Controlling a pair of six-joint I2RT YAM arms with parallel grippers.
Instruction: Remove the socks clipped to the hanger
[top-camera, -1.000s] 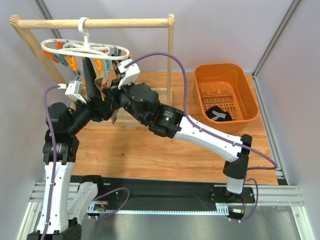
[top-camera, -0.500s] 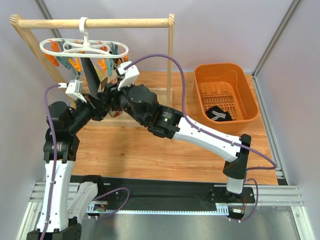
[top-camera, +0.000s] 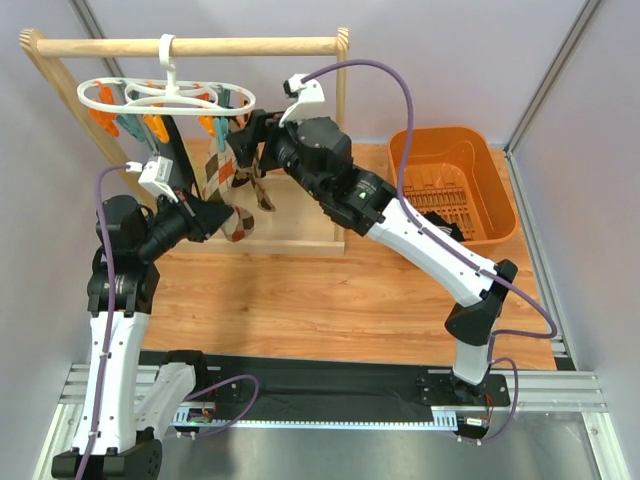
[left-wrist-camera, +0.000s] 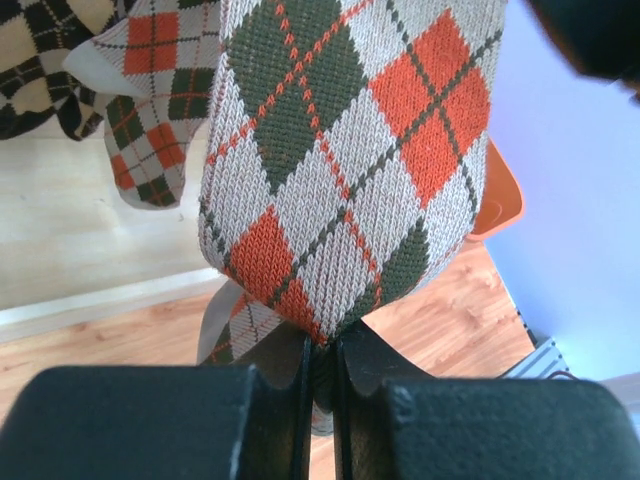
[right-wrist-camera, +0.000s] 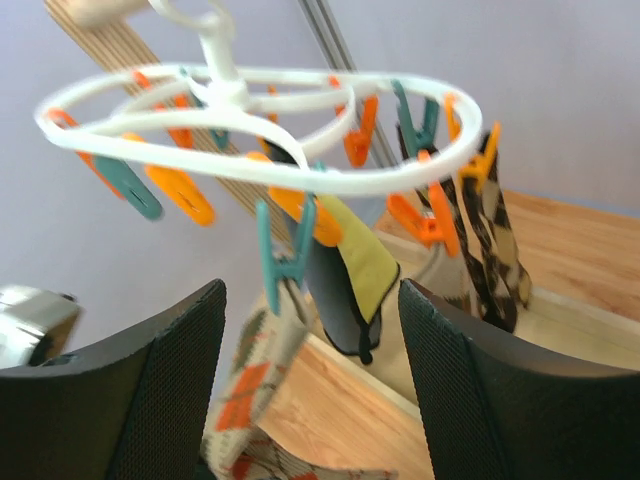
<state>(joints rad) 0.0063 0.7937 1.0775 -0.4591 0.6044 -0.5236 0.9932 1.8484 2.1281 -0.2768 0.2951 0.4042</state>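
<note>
At the far left of the wooden surface (top-camera: 300, 300), the white ring hanger (top-camera: 165, 95) hangs by its hook from a wooden rail (top-camera: 200, 46), with orange and teal clips dangling round its rim. An argyle sock (left-wrist-camera: 340, 170) in grey, orange and dark green hangs from one clip, and the left pincer (left-wrist-camera: 322, 365) is clamped together on its lower end. Other socks (left-wrist-camera: 150, 140) hang just behind. The right pincer (right-wrist-camera: 312, 300) stands near the ring, fingers wide apart, holding nothing. At the far right an orange basket (top-camera: 402, 175) rests on the surface with a black sock (top-camera: 437, 228) inside. Pale lilac walls (top-camera: 450, 60) close the room at left, right and far side; a black strip (top-camera: 330, 385) lies along the near edge
</note>
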